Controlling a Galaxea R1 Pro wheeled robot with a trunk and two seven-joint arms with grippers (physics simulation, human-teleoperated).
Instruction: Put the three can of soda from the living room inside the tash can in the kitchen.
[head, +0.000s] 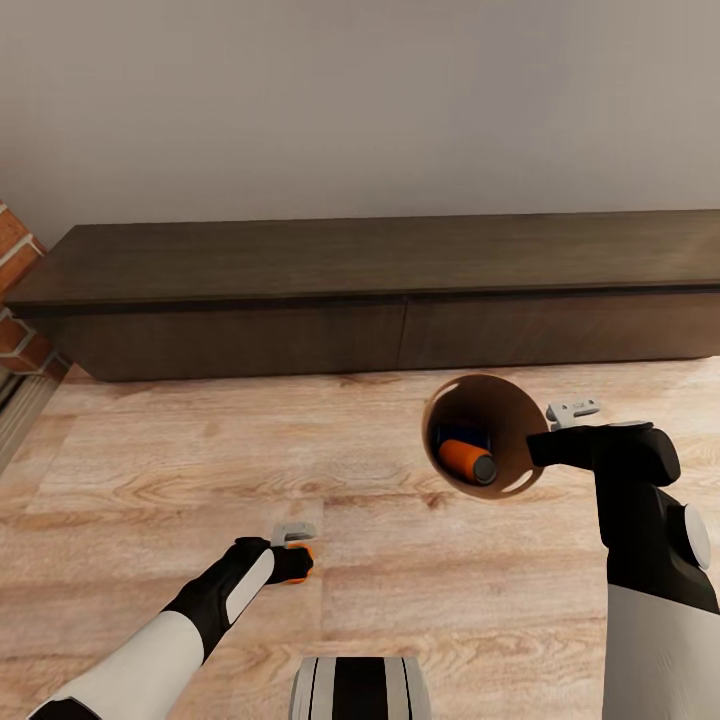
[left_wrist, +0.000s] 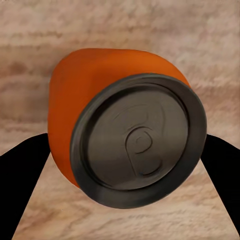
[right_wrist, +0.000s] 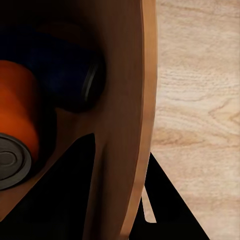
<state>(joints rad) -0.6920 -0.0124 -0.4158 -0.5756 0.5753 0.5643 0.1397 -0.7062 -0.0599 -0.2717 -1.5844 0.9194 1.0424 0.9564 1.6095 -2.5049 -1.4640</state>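
I see my left gripper (head: 296, 562) low over the light wood plank floor (head: 150, 470), its black fingers (left_wrist: 20, 180) pinching a bright orange soda can with a grey metal top (left_wrist: 115, 135). In the left wrist view the can sits between the two fingers, lid toward the camera, pull tab visible.

Behind, a long low dark wood cabinet (head: 380, 300) runs along the grey wall (head: 360, 100), with red brick (head: 15, 260) at its left end.

To the right, my right gripper (head: 545, 445) is pressed onto the rim of the small round bin with a glossy copper-brown inside (head: 510, 410), one finger inside the wall and one outside. The bin is held off the floor, tilted with its mouth toward the head camera. Inside it lie a second orange can (head: 465, 458) and a dark blue can (right_wrist: 65, 75), touching each other, the orange one nearer the mouth.
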